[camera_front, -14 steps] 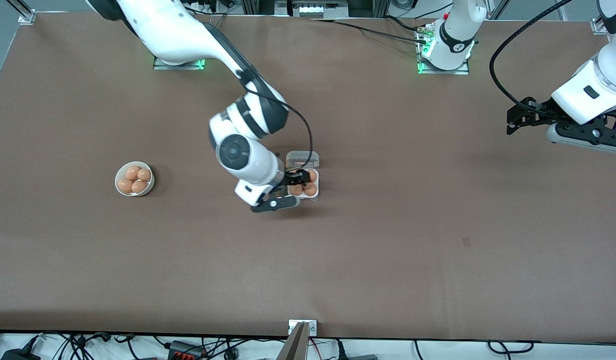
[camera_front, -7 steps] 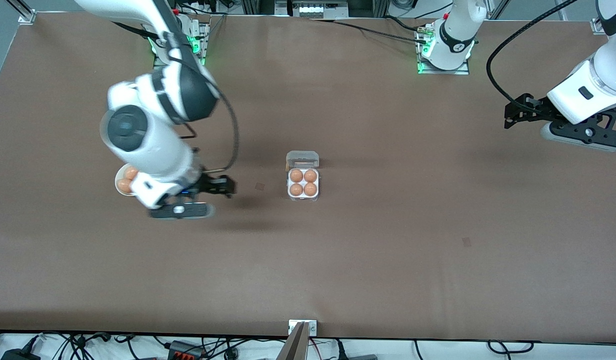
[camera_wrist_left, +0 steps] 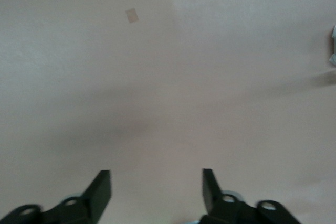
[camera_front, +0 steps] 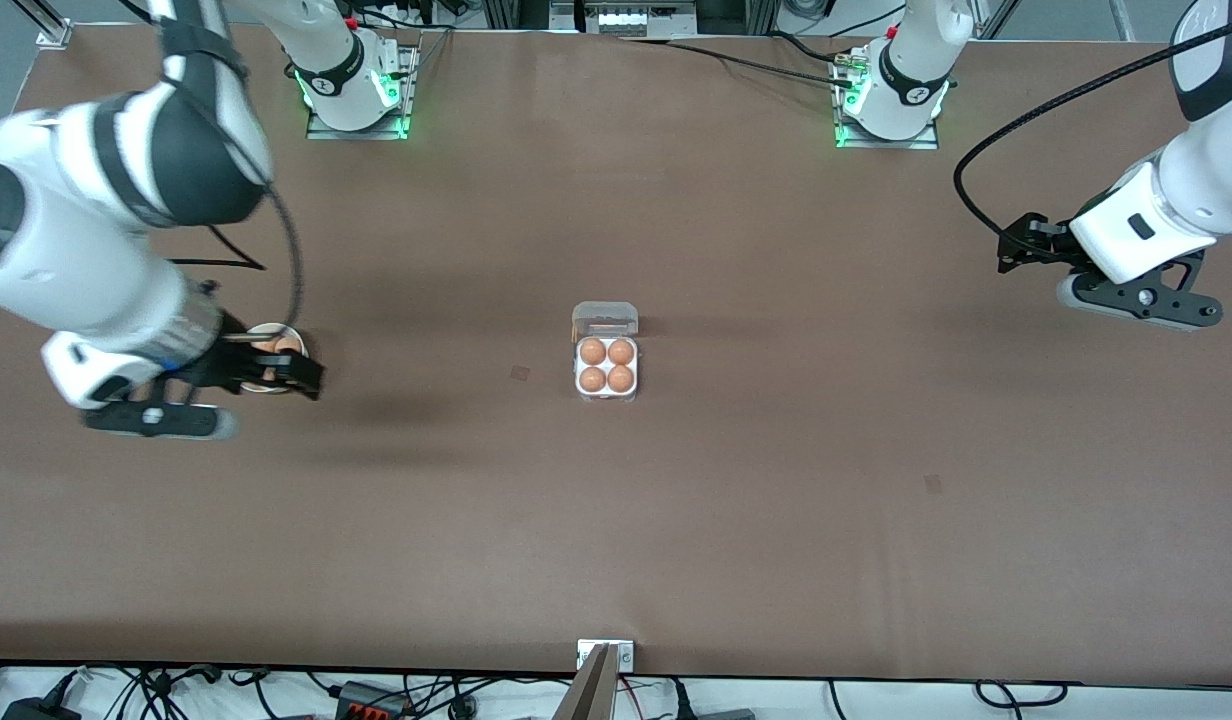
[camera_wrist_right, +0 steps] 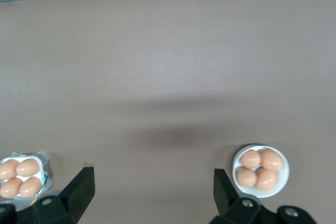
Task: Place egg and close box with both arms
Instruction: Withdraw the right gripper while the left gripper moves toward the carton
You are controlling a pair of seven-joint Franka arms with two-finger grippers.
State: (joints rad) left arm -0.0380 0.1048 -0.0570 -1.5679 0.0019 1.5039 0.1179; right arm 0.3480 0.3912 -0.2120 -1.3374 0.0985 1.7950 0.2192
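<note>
two white franka arms, black at the joints

smooth white shells with black joint bands; a black cable loops along each forearm. each wrist ends in a black two-finger gripper, right gripper (camera_front: 301, 380) and left gripper (camera_front: 1006, 255). round bases glow green on metal plates.

a round white bowl (camera_wrist_right: 261, 171) sits on the brown table (camera_front: 776, 500) toward the right arm's end, holding four brown eggs (camera_wrist_right: 259, 169) packed close together. a small darker square mark (camera_front: 519, 373) lies on the table surface between the bowl and the middle of the table, and another like it (camera_front: 933, 484) lies nearer the front camera toward the left arm's end. black cables (camera_front: 156, 690) and a power strip (camera_front: 371, 698) run along the table's near edge, beside a small metal bracket (camera_front: 605, 654) at its middle.
</note>
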